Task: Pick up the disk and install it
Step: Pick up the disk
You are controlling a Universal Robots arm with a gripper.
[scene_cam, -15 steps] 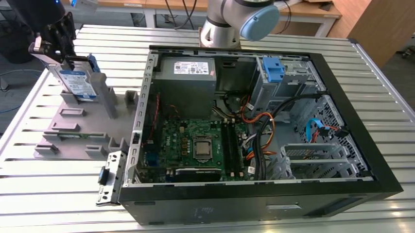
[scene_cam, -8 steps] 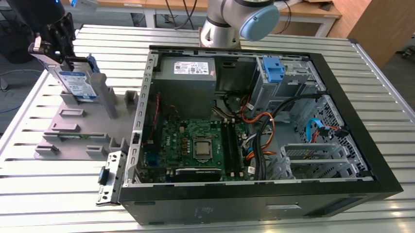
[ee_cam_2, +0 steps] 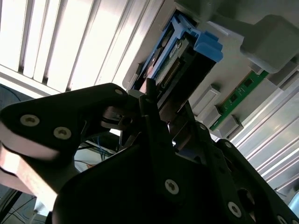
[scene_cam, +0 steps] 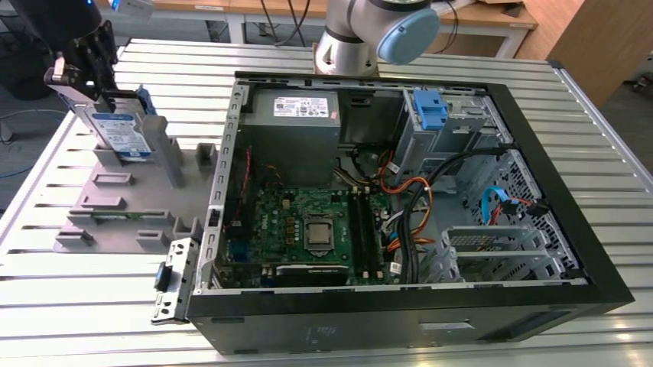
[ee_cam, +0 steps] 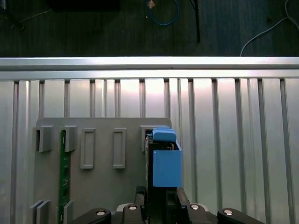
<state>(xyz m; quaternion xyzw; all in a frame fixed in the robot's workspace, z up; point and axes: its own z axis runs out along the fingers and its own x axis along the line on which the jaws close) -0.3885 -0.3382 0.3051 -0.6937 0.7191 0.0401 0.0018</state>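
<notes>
gripper (scene_cam: 94, 90) is over the grey holder plate (scene_cam: 112, 206), which lies flat on the slatted aluminium table (scene_cam: 82, 306) near the table's edge at the exterior view's left. the disk (scene_cam: 125, 134) stands on edge in a slot at the plate's corner nearest that edge and the edge where the arm base (scene_cam: 357, 30) is mounted. it leans slightly, with its white-and-blue label showing in the exterior view.

the fingers (ee_cam_2: 154, 126) pinch the disk's upper end, 1 on each flat face. in the second wrist view the disk (ee_cam_2: 170, 56) runs out from between them, with its blue caddy (ee_cam_2: 208, 46) at the end away from the gripper (ee_cam_2: 154, 100). in the first wrist view the disk (ee_cam: 167, 161) is seen end-on, right in front of the gripper (ee_cam: 161, 198). can't tell whether its lower edge sits in the slot or is just clear of it.

a green memory stick (ee_cam: 64, 172) stands in another slot of the plate, well apart from the disk. in the second wrist view it (ee_cam_2: 236, 100) sits beyond the caddy.

the open pc case (scene_cam: 408, 313) lies on its side just beside the plate and covers the table's middle and its side at the exterior view's right. inside it:
- grey power supply (scene_cam: 296, 115) in the corner toward the arm base
- motherboard (scene_cam: 306, 229) next to the power supply
- bare blue bracket (scene_cam: 429, 111) in the drive bay beside the power supply
</notes>
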